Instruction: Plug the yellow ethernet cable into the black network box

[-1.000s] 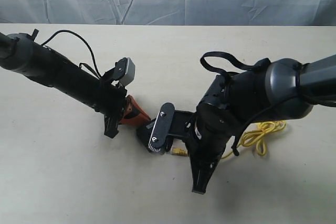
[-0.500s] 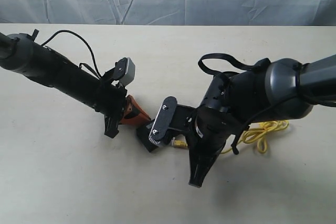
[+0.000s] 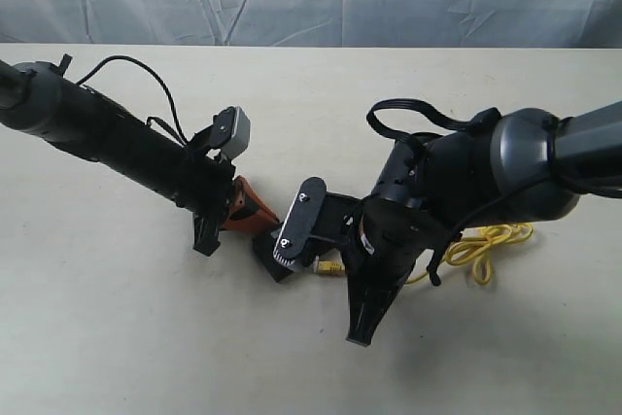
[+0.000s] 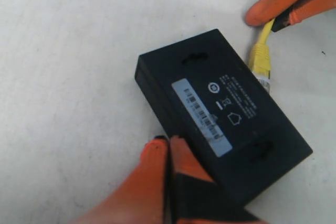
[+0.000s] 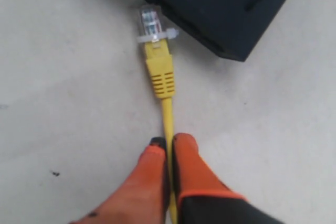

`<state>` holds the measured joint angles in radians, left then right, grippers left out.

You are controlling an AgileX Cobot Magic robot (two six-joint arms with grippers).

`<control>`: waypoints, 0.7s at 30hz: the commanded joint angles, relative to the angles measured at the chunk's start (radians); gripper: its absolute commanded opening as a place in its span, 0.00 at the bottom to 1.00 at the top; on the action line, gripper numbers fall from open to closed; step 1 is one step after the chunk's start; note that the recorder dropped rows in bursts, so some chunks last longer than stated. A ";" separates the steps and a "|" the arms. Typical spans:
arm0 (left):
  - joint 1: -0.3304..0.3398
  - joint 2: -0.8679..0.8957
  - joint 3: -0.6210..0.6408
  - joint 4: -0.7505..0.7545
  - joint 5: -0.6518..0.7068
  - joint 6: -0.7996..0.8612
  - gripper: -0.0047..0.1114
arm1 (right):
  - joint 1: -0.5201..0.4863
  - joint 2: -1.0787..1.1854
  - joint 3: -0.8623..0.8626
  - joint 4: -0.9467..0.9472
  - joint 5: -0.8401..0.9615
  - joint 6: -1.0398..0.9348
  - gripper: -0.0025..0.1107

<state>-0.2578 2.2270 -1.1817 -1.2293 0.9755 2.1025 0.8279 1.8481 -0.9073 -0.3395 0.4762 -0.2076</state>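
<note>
Exterior view: the left arm (image 3: 117, 143) and right arm (image 3: 486, 177) slant down toward the tabletop's (image 3: 117, 337) middle, where the black network box (image 3: 267, 258) lies.

Left wrist view: the left tool (image 4: 168, 145), tips pressed together, touches the box's long side.

Right wrist view: the right tool (image 5: 168, 145) pinches the yellow ethernet cable (image 5: 167, 111). Its plug (image 5: 151, 22) lies just beside the box.

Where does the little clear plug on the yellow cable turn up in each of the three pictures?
Exterior view: the clear plug sits near the picture's middle, slightly low.
Left wrist view: picture's upper right, beside the black network box.
Right wrist view: picture's top centre, beside that box.
Shared landmark: the black network box.
</note>
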 commanded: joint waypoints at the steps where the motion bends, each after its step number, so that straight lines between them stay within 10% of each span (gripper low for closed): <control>1: -0.004 0.018 0.004 0.040 -0.060 0.025 0.04 | 0.001 -0.026 0.004 -0.016 -0.001 -0.001 0.02; 21: -0.004 0.018 0.004 0.040 -0.037 0.025 0.04 | 0.001 -0.018 0.004 -0.016 0.021 0.068 0.02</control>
<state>-0.2578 2.2270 -1.1817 -1.2293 0.9755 2.1025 0.8300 1.8299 -0.9058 -0.3496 0.5046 -0.1456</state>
